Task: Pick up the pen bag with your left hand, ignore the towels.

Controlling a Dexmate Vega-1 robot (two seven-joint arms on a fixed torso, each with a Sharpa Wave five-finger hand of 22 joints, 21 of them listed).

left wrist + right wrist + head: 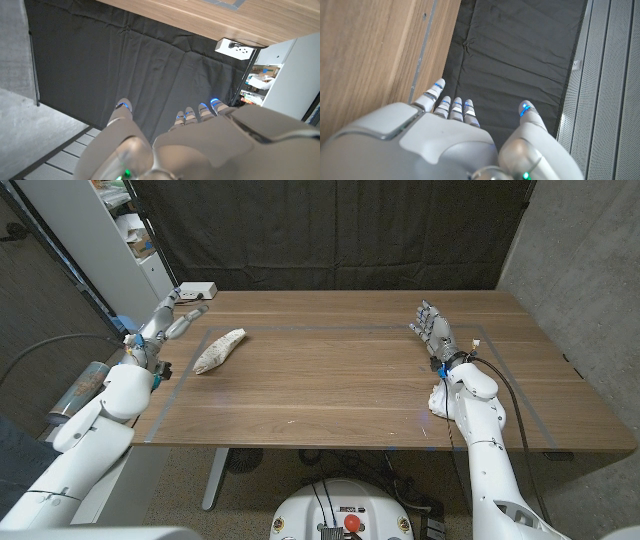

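Head view: the pen bag [219,351], pale and mottled, is lying on the left part of the wooden table [350,395], slanted, inside the taped outline. The left hand [176,321] is hovering at the table's left edge, near the far corner, just beside the bag but apart from it, fingers stretched out toward a small white box [197,289] at the corner; it is holding nothing. The right hand [433,329] is standing well apart on the right side of the table, fingers spread and pointing away from the robot, holding nothing. A black curtain [330,230] is hanging behind the table, and white shelving [120,230] is standing at far left.

Left wrist view: the left hand [190,145] is showing its palm side, fingers apart with blue-lit tips, nothing in them; the white box [235,47] is sitting at the table's edge against the curtain.

Right wrist view: the right hand [455,135] is reaching along the table's edge, fingers extended and spread, thumb held wide, holding nothing.
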